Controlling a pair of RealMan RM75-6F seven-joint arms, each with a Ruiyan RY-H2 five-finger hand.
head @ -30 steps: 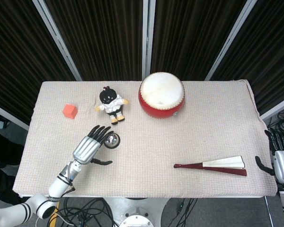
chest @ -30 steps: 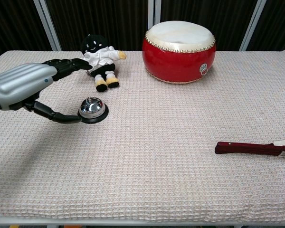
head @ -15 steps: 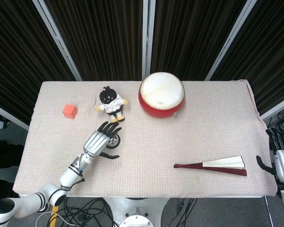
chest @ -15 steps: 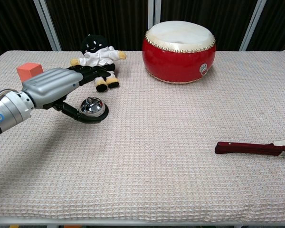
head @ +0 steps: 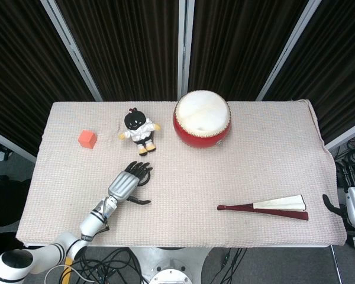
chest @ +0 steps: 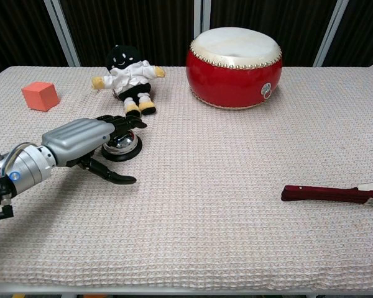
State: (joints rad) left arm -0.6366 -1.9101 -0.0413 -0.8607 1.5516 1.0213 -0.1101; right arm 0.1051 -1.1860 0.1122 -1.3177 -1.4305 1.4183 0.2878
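A small chrome call bell on a black base [chest: 123,143] is being covered from above by the left hand [chest: 90,141], its dark fingers [chest: 125,121] laid flat over the dome and the thumb stretched out on the cloth beside the base; nothing is being grasped, and the hand is spread, not clenched. The bell is sitting toward the front left of the table [head: 236,160], which is being draped in a beige waffle-weave cloth. Contact with the dome appears made, so the press itself is judged to be under way; whether the button is being pushed fully down cannot be told. Behind the bell, a black-and-white plush doll [chest: 128,77] is lying, with an orange cube [chest: 40,95] near the left edge and a red drum with a pale skin [chest: 235,58] at the rear centre. A folded fan with a dark red handle [head: 266,207] is lying toward the front right. The right hand [head: 354,206] is being kept off the right edge, holding nothing; its fingers are open.
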